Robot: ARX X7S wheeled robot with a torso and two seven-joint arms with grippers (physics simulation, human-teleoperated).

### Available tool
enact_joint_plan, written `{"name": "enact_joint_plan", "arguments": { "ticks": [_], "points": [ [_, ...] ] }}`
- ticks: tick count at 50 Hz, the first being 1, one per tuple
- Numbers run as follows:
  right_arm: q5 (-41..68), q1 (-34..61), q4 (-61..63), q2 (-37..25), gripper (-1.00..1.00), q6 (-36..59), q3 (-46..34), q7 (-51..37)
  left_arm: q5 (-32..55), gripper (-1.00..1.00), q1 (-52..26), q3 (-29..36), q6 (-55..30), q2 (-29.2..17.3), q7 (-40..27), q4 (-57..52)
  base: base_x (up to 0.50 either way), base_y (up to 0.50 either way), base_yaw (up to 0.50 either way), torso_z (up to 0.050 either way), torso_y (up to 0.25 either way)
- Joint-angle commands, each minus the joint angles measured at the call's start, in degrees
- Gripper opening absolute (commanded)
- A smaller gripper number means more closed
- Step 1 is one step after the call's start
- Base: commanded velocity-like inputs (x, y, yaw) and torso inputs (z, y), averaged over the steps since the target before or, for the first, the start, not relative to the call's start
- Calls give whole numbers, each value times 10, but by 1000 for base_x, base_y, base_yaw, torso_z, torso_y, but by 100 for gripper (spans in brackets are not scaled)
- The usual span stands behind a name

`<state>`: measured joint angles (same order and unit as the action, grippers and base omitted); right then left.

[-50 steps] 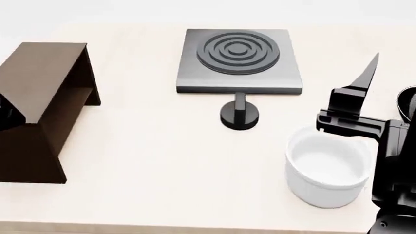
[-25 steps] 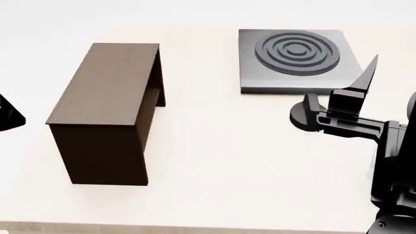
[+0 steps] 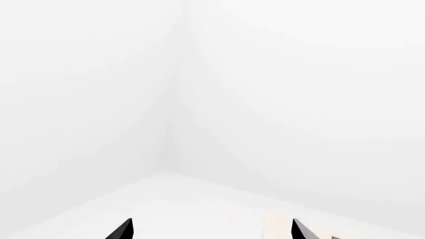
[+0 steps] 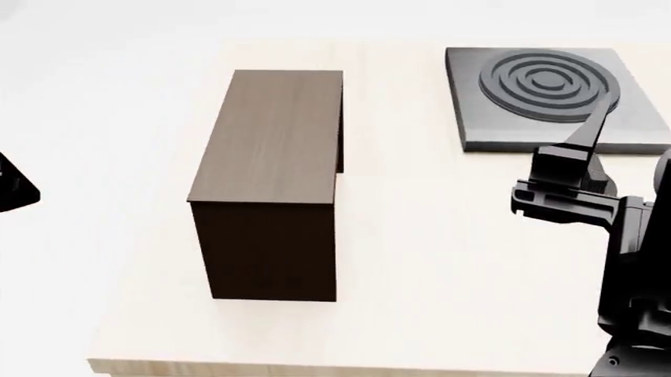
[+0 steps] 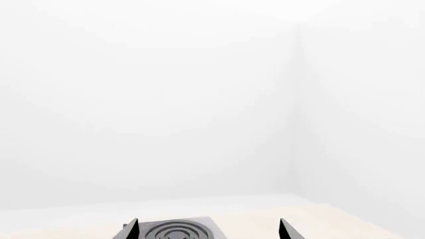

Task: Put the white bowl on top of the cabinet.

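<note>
Cabinet (image 4: 275,137) in full view, bowl unseen; right tool (image 5: 208,230) spread, left tool (image 3: 210,230) spread, tips cropped.

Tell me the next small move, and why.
Probably swing the view back rightward: the bowl, at the right a second ago, shows in no view now, only the cabinet and stove plate. The right gripper and left gripper are open and empty, so the bowl must be found first.

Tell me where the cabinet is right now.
In the head view the cabinet stands left of centre on the table, with the stove plate off to its right at the back and the right gripper raised in front of that plate.
</note>
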<state>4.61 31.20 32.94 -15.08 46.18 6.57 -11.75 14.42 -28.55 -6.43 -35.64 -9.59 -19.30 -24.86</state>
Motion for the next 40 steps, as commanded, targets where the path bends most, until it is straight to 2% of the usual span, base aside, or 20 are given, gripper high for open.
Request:
{"name": "enact_joint_plan", "arguments": {
  "ticks": [1,4,36,40],
  "points": [
    [0,2,-3,-2,100,5,0,-5,2,100,1,5,2,-3,-5,0,0,0,0,0,0],
    [15,3,1,4,100,12,12,1,1,100,1,6,5,-4,-6,3,181,0,0,0,0],
    [16,1,-4,0,100,6,7,-9,9,100,3,12,13,-11,-17,10,500,0,0,0,0],
    [0,1,-17,-2,100,-9,1,-24,13,100,1,11,11,-11,-18,10,97,0,0,0,4]
  ]
}}
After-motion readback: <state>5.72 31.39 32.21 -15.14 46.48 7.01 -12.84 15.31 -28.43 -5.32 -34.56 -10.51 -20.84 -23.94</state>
